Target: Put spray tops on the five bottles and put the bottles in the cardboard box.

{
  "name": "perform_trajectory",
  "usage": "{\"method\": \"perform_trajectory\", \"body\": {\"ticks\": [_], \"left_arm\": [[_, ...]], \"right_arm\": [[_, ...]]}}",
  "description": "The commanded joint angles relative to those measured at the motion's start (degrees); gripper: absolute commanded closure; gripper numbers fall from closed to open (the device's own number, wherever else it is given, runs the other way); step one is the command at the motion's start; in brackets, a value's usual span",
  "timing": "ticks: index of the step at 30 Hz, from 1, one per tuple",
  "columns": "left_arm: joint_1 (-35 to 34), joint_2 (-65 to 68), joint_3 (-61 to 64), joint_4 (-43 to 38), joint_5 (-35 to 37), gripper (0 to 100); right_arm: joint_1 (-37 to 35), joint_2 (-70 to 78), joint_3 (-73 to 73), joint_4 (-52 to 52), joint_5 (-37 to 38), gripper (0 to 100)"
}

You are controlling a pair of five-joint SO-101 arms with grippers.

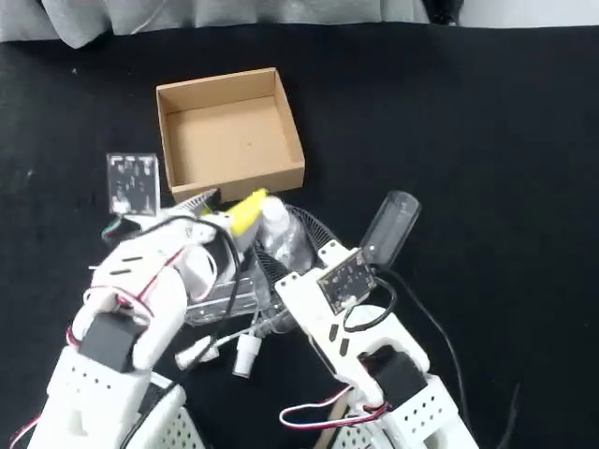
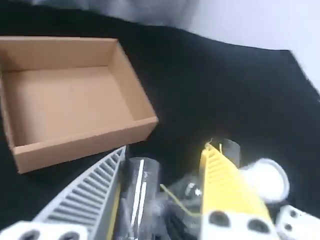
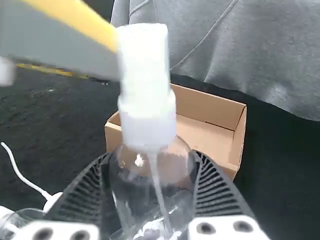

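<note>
A clear bottle [image 3: 150,205] wearing a white spray top [image 3: 145,85] sits clamped between the black fingers of the right gripper [image 3: 150,162], near the open cardboard box [image 1: 234,178] and just short of its front wall. The left gripper [image 2: 167,150], jaws part open, has its yellow finger at the side of that spray top. Two loose spray tops [image 1: 246,354] lie on the black table [image 1: 468,140] between the arms.
</note>
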Motion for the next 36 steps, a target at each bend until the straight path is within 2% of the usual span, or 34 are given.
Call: {"method": "perform_trajectory", "body": {"ticks": [1, 8, 17, 21, 27, 30, 36], "left_arm": [[3.4, -6.0, 2.0, -1.2, -4.7, 78], [0.5, -10.8, 4.1, -1.5, -5.4, 78], [-16.4, -15.4, 3.8, -0.8, -5.3, 78], [-23.7, -18.5, 8.3, -1.1, -5.5, 78], [-33.9, -27.4, 17.8, -1.1, -5.5, 78], [-37.1, -32.0, 24.0, -1.1, -5.4, 78], [-40.7, -31.2, 29.4, -1.1, -5.2, 78]], "right_arm": [[-0.6, -5.6, -0.2, -1.6, 0.1, 93.8], [-0.6, -6.1, -0.2, 1.1, 0.1, 93.8], [2.9, -6.1, -0.4, 1.2, 0.1, 93.8], [4.3, -5.9, -1.3, 1.6, 0.1, 93.8], [5.5, -5.6, -9.6, 9.8, 0.1, 93.8], [5.4, -5.5, -13.0, 10.6, 0.4, 93.7], [5.4, -4.4, -17.3, 10.5, 0.5, 93.5]]}}
